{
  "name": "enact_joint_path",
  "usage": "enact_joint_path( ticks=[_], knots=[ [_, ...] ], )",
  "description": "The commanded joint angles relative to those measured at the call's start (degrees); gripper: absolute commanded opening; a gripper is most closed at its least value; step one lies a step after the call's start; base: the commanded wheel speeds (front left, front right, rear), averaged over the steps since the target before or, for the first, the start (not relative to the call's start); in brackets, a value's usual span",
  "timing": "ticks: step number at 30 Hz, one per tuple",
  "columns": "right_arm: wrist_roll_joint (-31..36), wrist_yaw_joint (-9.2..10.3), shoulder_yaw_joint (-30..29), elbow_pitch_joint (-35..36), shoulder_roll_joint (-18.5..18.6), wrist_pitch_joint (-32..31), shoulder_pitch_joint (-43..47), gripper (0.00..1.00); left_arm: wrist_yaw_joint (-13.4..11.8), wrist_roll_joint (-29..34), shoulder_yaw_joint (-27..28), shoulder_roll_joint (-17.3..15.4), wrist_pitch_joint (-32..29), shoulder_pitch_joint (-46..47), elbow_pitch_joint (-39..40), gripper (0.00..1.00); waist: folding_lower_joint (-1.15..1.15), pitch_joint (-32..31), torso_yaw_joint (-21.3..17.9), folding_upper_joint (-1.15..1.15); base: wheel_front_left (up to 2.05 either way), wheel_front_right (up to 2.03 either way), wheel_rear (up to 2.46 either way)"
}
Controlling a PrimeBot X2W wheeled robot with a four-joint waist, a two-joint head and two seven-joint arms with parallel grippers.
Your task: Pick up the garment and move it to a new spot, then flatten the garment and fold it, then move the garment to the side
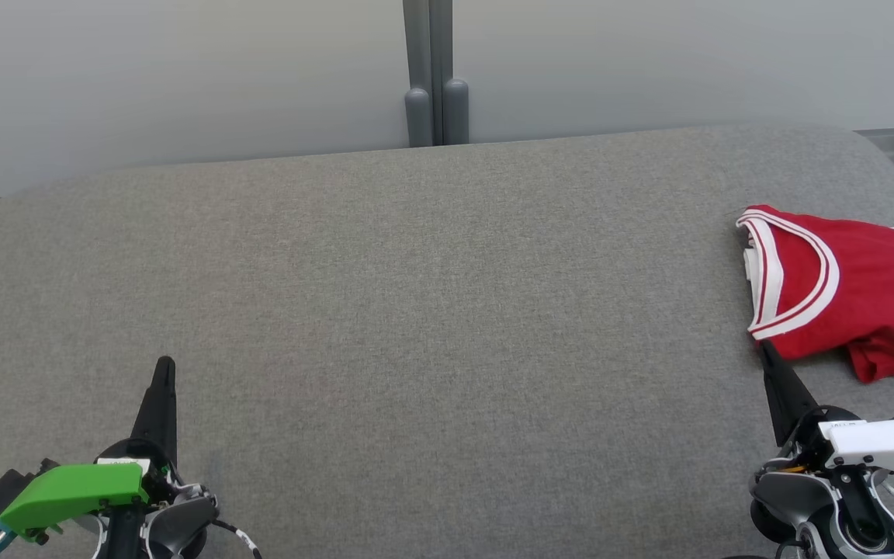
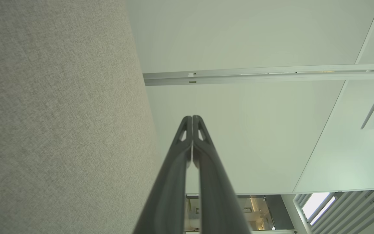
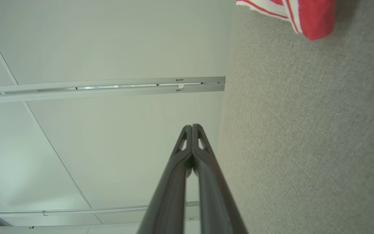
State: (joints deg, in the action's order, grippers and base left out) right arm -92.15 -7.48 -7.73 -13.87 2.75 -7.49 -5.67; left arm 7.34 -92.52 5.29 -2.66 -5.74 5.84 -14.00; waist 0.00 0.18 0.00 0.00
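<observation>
The garment (image 1: 850, 291) is a red jersey with white trim and dark lettering, lying folded at the right edge of the grey fabric surface (image 1: 431, 310); part of it runs out of the head view. A red and white corner of the garment (image 3: 307, 16) shows at the top of the right wrist view. My right gripper (image 1: 767, 351) is shut and empty, its tip just at the garment's near edge. My left gripper (image 1: 165, 363) is shut and empty, low on the left, far from the garment. Both pairs of fingertips (image 2: 192, 118) (image 3: 192, 126) are pressed together.
Pale wall panels with a grey vertical post (image 1: 435, 74) stand behind the surface's far edge. The surface's rounded corners show at the far left and far right.
</observation>
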Motion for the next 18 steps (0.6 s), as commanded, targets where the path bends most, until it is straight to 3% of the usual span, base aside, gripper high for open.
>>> enact_joint_path(
  ticks=[1,18],
  knots=[
    [-0.32,-0.02,0.07,0.24,0.25,-0.16,-0.52,0.0,0.36,-0.05,0.14,-0.4,0.0,0.72,0.1,0.0,0.0,0.0,0.0,0.0,0.0,0.0,0.0],
    [-0.33,-0.02,0.08,0.23,0.25,-0.16,-0.51,0.0,0.33,-0.03,0.13,-0.4,0.0,0.71,0.1,0.0,0.0,0.0,0.0,0.0,0.0,0.0,0.0]
  ],
)
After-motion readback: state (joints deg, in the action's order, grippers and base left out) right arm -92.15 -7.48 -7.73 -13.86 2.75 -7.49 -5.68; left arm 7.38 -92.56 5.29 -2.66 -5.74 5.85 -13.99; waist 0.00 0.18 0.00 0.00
